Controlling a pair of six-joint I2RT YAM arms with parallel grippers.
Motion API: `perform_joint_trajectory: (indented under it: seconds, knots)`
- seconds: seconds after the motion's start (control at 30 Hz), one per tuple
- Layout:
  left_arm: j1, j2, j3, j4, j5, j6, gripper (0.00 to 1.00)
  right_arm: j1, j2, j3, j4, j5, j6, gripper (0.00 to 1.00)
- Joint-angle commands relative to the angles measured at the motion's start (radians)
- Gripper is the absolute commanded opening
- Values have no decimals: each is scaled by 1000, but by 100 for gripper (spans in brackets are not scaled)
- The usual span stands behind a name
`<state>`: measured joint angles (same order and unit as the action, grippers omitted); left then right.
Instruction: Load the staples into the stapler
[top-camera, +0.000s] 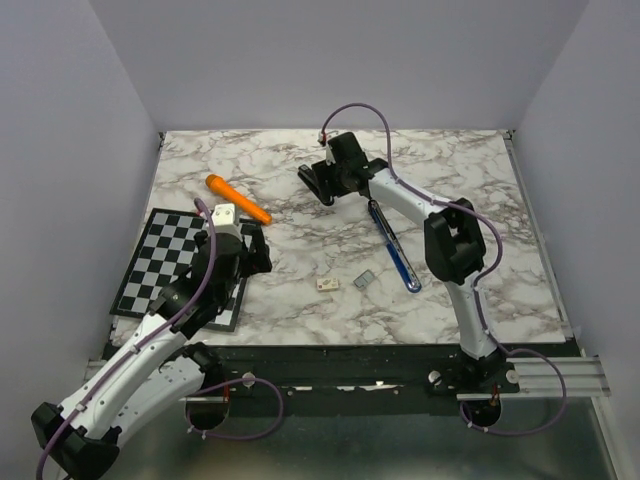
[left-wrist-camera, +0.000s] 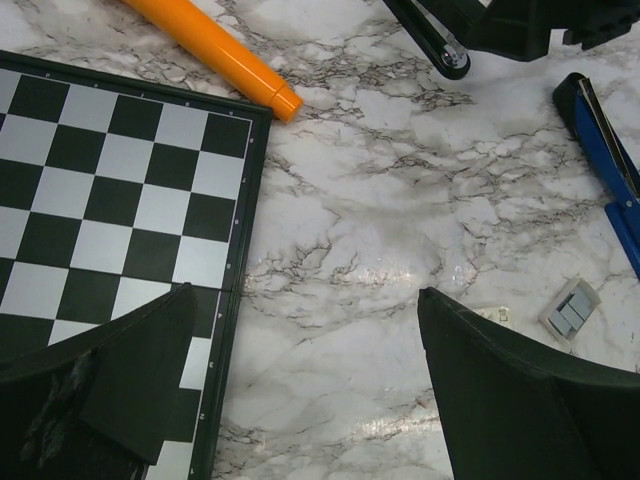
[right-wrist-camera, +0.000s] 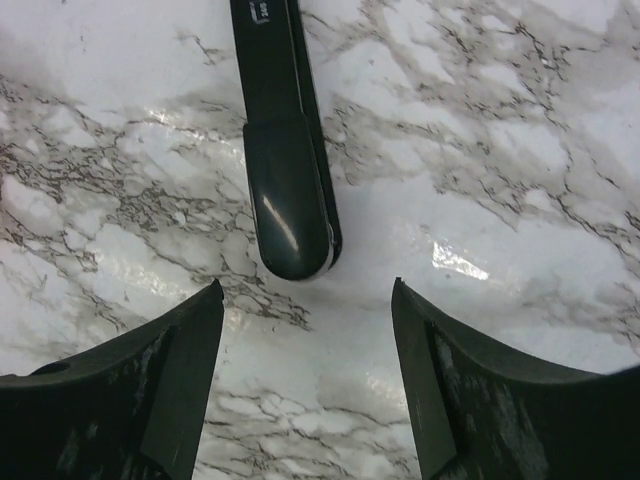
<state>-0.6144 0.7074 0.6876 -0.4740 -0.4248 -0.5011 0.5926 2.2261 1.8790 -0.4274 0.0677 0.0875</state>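
Observation:
The staples (top-camera: 364, 280) are a small grey strip lying on the marble table; they also show in the left wrist view (left-wrist-camera: 570, 308). A blue stapler (top-camera: 393, 246) lies opened out flat beside them, and its end shows in the left wrist view (left-wrist-camera: 603, 150). A black stapler (top-camera: 312, 184) lies at the back, just ahead of my right gripper (top-camera: 333, 176), which is open and empty. In the right wrist view the black stapler's rounded end (right-wrist-camera: 288, 170) sits just beyond the right gripper (right-wrist-camera: 306, 285). My left gripper (top-camera: 247, 256) (left-wrist-camera: 305, 293) is open and empty over bare marble by the chessboard's edge.
A chessboard mat (top-camera: 180, 262) (left-wrist-camera: 110, 190) lies at the left. An orange marker (top-camera: 238, 199) (left-wrist-camera: 215, 50) lies behind it. A tiny whitish box (top-camera: 327, 284) sits left of the staples, partly hidden behind my left gripper's right finger (left-wrist-camera: 495, 315).

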Motion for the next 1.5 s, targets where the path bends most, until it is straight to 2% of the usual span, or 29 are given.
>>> perform_joint_trajectory:
  seconds: [0.0, 0.17, 0.27, 0.3, 0.37, 0.4, 0.53, 0.7, 0.9, 1.0, 1.1, 1.2, 1.23, 1.33, 1.47]
  knots:
    - [4, -29, 39, -97, 27, -43, 99, -4, 107, 118, -20, -51, -40, 73]
    - [4, -40, 52, -121, 26, -51, 99, -10, 193, 225, -45, -62, -54, 68]
    - [4, -48, 59, -132, 31, -51, 99, -13, 250, 334, -108, -88, -60, 60]
    - [4, -51, 61, -135, 32, -51, 99, -11, 251, 341, -111, -92, -63, 48]
    - [4, -55, 61, -133, 35, -44, 99, -11, 233, 313, -106, -108, -66, 35]
    - [4, -60, 58, -129, 43, -39, 99, -11, 219, 293, -99, -114, -68, 25]
    - [4, -71, 36, -81, 85, 5, 99, -11, 100, 96, -51, -178, -78, 15]
    - [4, -62, 10, 41, 199, 129, 99, 13, -112, -249, 19, -236, -187, 15]
    - [4, -16, -10, 162, 409, 295, 99, 55, -312, -527, 26, -305, -308, 15]
    - [4, 17, -32, 222, 554, 398, 99, 72, -352, -584, 18, -329, -365, 17]
    - [4, 53, -54, 274, 683, 487, 99, 75, -385, -627, 16, -310, -382, 23]
    - [4, 101, -65, 308, 761, 610, 99, 75, -446, -662, 47, -286, -351, 46]
    - [4, 131, -63, 317, 779, 633, 99, 75, -465, -670, 55, -267, -339, 57]
    - [4, 206, -43, 333, 800, 716, 99, 70, -557, -704, 88, -224, -267, 73]
    - [4, 311, -7, 348, 846, 838, 99, 50, -680, -771, 121, -165, -158, 83]
